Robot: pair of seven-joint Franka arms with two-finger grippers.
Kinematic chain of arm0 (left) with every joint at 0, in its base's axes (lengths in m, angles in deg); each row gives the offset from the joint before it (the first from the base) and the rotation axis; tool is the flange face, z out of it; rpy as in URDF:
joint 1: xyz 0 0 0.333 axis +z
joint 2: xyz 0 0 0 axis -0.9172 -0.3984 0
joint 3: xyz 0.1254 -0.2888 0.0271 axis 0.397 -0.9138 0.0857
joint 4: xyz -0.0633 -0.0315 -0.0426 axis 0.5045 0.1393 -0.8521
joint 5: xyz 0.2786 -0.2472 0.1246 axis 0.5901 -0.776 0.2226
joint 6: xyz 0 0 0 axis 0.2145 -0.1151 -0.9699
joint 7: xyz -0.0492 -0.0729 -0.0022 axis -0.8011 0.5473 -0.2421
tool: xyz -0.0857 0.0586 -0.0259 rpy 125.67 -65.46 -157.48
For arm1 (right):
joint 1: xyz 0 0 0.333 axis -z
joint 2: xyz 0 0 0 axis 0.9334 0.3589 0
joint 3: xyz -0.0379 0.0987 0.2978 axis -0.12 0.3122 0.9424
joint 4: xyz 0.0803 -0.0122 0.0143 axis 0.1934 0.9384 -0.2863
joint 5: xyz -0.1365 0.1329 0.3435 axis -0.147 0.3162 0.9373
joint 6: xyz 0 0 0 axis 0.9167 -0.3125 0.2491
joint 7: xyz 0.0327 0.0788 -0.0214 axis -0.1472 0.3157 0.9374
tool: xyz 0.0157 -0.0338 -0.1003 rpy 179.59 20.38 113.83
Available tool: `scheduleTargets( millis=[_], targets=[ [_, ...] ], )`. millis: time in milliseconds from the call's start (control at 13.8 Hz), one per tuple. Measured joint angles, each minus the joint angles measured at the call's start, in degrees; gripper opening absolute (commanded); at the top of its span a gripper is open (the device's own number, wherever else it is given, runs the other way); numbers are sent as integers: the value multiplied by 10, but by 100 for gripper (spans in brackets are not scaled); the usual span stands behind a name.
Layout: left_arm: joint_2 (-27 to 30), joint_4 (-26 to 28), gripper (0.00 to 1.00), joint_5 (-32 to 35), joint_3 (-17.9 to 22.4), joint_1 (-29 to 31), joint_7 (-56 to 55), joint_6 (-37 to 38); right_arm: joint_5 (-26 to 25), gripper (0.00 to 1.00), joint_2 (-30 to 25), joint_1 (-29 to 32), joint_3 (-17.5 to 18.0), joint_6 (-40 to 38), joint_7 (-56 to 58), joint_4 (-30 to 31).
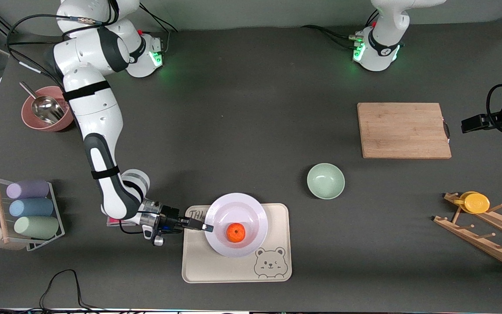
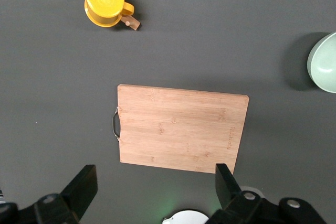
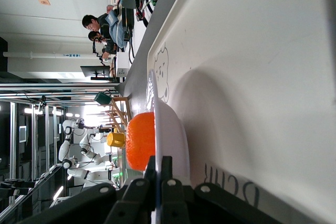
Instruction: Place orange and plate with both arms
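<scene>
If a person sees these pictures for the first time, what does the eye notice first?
First the bright orange, lying in the pale plate on the cream bear tray, near the front camera. The right gripper is shut on the plate's rim. The left gripper waits open over the wooden cutting board.

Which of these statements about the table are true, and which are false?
1. The orange lies in the plate. True.
2. The plate stands on the cutting board. False: it rests on the cream tray.
3. The right pincer is shut on the plate's rim. True.
4. The left pincer holds the green bowl. False: it is open and empty, over the cutting board.
5. The yellow cup lies in the pink bowl. False: it hangs on the wooden rack; the pink bowl holds a metal scoop.
</scene>
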Motion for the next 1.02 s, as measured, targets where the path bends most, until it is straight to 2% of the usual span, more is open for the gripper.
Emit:
scheduleTargets(
  millis=[73, 364, 582, 727, 1018],
  targets=[
    [0, 0, 100, 0, 0, 0, 0, 0, -2, 22, 1, 0, 0, 0, 0, -1],
    [0, 0, 100, 0, 0, 0, 1, 0, -15, 37, 3, -1, 0, 4, -2, -3],
    [0, 0, 100, 0, 0, 0, 1, 0, -32, 41, 3, -4, 0, 13, -15, -7],
    [0, 0, 100, 0, -1, 0, 1, 0, -69, 46, 3, -4, 0, 18, -49, -17],
    [0, 0, 100, 0, -1, 0, 1, 0, -186, 54, -3, -1, -1, 24, -169, -51]
  ],
)
